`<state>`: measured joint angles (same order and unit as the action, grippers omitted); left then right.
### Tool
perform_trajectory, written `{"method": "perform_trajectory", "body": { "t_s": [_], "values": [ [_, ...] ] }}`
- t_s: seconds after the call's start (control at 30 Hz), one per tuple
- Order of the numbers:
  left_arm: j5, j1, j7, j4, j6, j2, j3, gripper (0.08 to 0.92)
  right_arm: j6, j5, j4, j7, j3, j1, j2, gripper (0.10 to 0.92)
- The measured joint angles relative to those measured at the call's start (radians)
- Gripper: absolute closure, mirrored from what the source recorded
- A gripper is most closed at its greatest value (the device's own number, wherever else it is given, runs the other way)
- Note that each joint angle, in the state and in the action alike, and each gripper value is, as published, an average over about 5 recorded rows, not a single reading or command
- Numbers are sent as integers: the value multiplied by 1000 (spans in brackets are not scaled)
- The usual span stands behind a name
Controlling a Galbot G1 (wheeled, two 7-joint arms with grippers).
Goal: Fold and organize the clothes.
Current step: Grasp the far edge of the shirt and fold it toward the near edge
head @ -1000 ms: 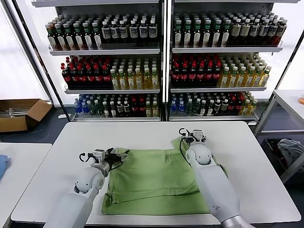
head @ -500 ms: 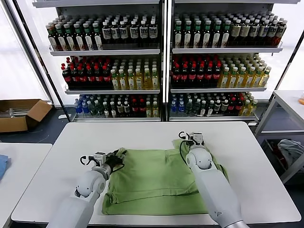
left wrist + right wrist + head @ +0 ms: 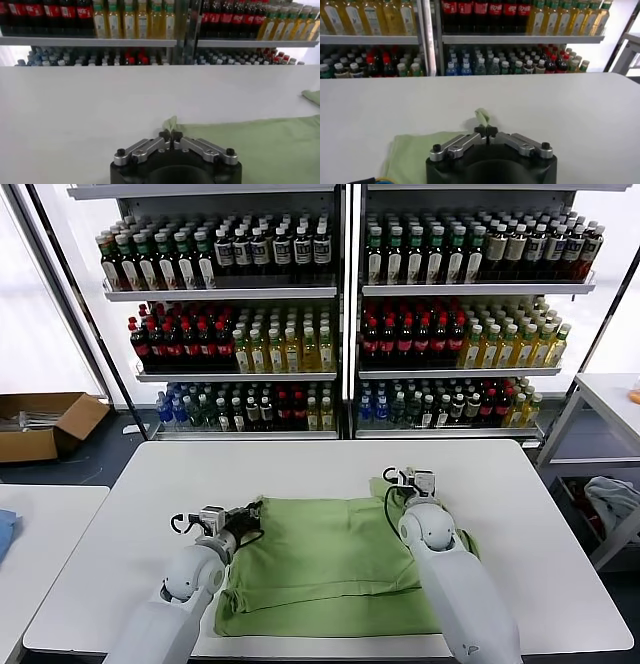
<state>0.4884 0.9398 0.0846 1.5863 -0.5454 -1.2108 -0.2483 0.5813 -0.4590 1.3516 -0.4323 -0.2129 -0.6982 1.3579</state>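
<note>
The white table (image 3: 300, 469) carries the light green shirt (image 3: 330, 564), spread mostly flat at the near middle, its far edge running between the two arms. The shirt is judged light, soft and limp: it will drape and sag from any hold, slide easily over the smooth top, and cannot be pushed into shape. It is best taken by its far corners, so that both are lifted together and the fold stays square.

That hold is already made. The left gripper (image 3: 250, 510) is closed on the shirt's far left corner, at about ten o'clock from the shirt's centre; in the left wrist view a small tuft of green cloth (image 3: 170, 123) is seen pinched between the meeting fingertips. The right gripper (image 3: 486, 131) is likewise clamped on the far right corner, at about two o'clock, with a green peak (image 3: 482, 116) standing up from its closed tips. The rest of the shirt lies behind both grippers, toward the robot.
</note>
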Motion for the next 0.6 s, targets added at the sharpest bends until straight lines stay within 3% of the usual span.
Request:
{"method": "perform_trajectory", "body": {
  "t_s": [0.6],
  "values": [
    [-45,78,-18,113,99,26,-52,908,-2,-18,240,16,-53,-85,-39,919]
  ]
}}
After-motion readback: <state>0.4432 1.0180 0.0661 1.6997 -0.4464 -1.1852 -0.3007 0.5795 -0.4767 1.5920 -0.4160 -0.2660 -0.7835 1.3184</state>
